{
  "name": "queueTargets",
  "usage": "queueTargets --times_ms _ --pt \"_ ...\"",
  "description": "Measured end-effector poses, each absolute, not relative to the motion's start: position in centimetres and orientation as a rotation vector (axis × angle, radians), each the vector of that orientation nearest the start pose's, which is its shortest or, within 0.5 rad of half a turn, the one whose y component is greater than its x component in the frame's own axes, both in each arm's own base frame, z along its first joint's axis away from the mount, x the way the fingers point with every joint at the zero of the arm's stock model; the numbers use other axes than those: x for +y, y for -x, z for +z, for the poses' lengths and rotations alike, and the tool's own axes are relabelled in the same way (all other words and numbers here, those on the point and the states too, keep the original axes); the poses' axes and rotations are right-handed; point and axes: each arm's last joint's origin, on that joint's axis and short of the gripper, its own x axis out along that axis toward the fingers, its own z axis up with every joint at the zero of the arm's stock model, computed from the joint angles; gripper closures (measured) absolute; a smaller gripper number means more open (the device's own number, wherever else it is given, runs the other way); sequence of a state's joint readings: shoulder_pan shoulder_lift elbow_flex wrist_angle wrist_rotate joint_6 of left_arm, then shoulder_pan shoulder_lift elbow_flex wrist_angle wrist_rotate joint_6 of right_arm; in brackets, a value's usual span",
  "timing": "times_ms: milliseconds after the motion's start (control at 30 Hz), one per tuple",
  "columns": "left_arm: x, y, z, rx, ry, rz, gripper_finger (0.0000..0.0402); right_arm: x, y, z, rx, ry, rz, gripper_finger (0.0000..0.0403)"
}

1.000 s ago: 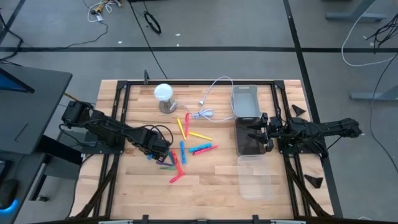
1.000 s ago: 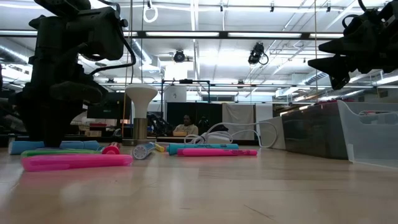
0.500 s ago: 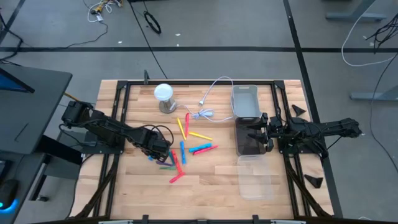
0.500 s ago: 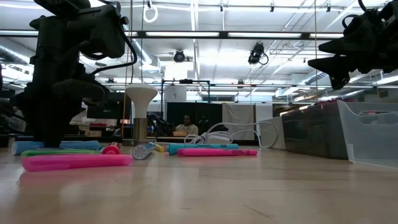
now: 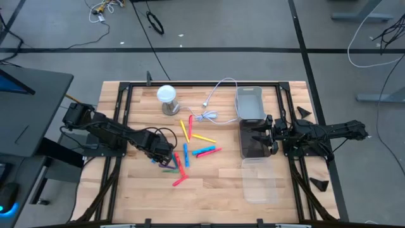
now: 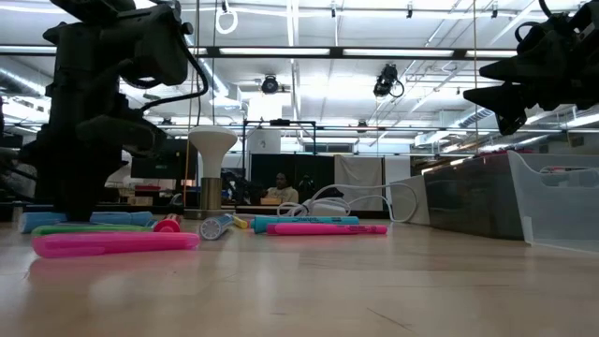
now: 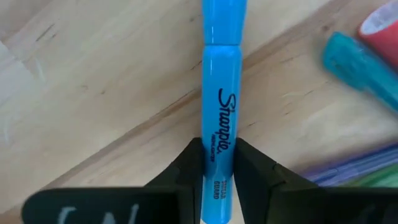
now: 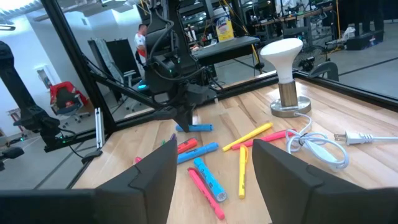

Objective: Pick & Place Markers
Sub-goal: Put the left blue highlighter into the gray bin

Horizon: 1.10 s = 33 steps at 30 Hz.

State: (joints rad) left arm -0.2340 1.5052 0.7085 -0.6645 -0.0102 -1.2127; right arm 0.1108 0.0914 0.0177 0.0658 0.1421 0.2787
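From above, the left tool (image 5: 159,154) sits at the markers' (image 5: 190,149) left edge; the right tool (image 5: 264,134), spread, hangs over a dark bin (image 5: 253,140). Left wrist view: its fingers (image 7: 186,169) pinch a blue marker (image 7: 221,112) lying on the surface (image 7: 93,93); gripped near one end, it may pivot or slip when lifted.

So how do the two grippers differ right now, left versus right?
The left gripper is down at the table among the markers, while the right gripper hangs above the dark bin.

The left gripper is shut on the blue marker, which lies flat on the wood; the right gripper is open and holds nothing.

Both are dark two-finger grippers.
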Motion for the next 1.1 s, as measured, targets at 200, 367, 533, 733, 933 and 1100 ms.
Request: queueTargets --times_ms 200,367,533,733,933,1100 --pt "-5.1 -22.4 14.2 1.271 0.769 0.726 0.0332 0.7 -10.2 16.9 0.004 -0.278 -0.032 0.0190" --pt "-5.1 -23.3 15.2 1.198 0.723 0.722 0.0332 0.7 -10.2 16.9 0.002 -0.278 -0.032 0.0190" --pt "-5.1 -24.4 16.7 1.121 0.641 0.699 0.0333 0.7 -10.2 16.9 0.002 -0.278 -0.031 0.0190" --pt "-5.7 -25.9 19.0 0.999 0.465 0.661 0.0334 0.7 -10.2 16.9 -0.001 -0.278 -0.031 0.0190" --pt "-6.5 -27.1 21.0 0.886 0.270 0.602 0.0334 0.7 -10.2 16.9 -0.005 -0.279 -0.031 0.0190" --pt "-7.6 -28.1 22.0 0.760 0.084 0.509 0.0334 0.7 -10.2 16.9 -0.005 -0.278 -0.031 0.0190"
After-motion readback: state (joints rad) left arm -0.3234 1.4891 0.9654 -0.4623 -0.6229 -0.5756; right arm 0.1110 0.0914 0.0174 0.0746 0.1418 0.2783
